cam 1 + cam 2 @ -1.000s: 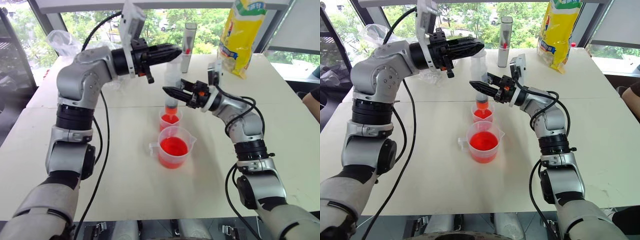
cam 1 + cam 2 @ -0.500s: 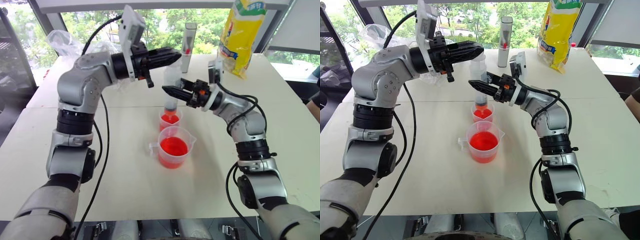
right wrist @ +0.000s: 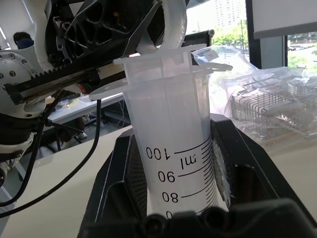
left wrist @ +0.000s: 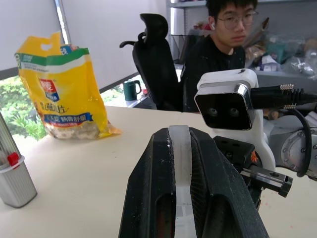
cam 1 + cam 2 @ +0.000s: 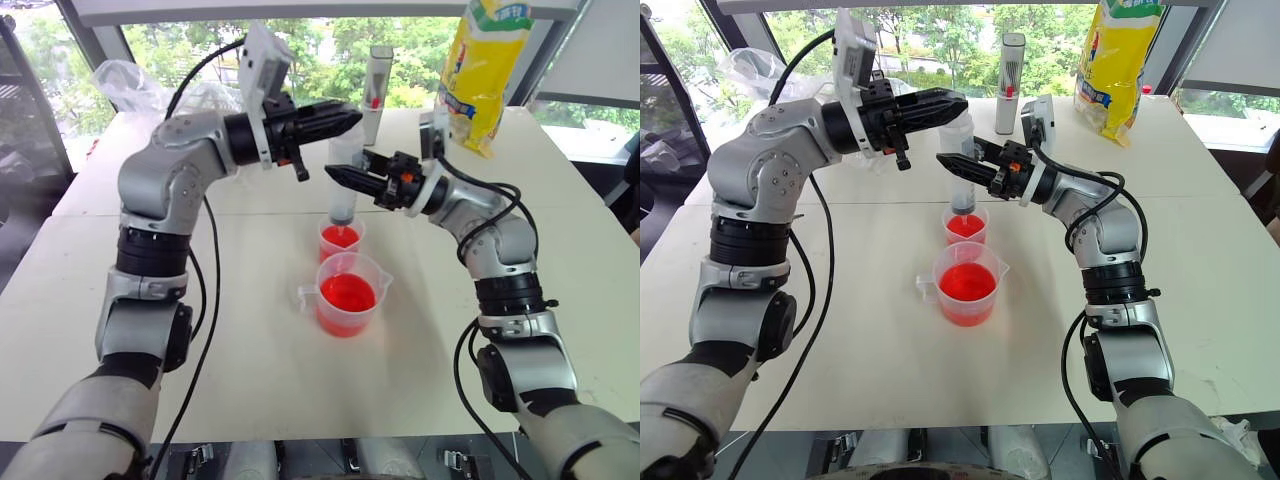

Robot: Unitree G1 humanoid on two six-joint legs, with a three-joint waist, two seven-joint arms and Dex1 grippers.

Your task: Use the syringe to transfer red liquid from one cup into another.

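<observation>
The syringe point(image 5: 343, 185) stands upright over the smaller clear cup point(image 5: 340, 242), its tip just above the red liquid point(image 5: 966, 227) in that cup. My right gripper point(image 5: 335, 174) is shut on the graduated barrel point(image 3: 176, 148), reaching in level from the right. From the left, my left gripper point(image 5: 350, 115) is shut on the white plunger point(image 4: 179, 163) at the top. The larger handled beaker point(image 5: 347, 295) stands just in front of the small cup, about half full of red liquid.
Behind the cups, a grey-white tube point(image 5: 377, 85) stands upright. A yellow bag point(image 5: 487, 60) leans at the back right and crumpled clear plastic point(image 5: 125, 85) lies at the back left. A person point(image 4: 223, 44) sits beyond the table's right edge by an office chair.
The two grippers have come a little closer together on the syringe, the left lower and the right higher. Less red shows in the bottom of the barrel. The cups have not moved.
</observation>
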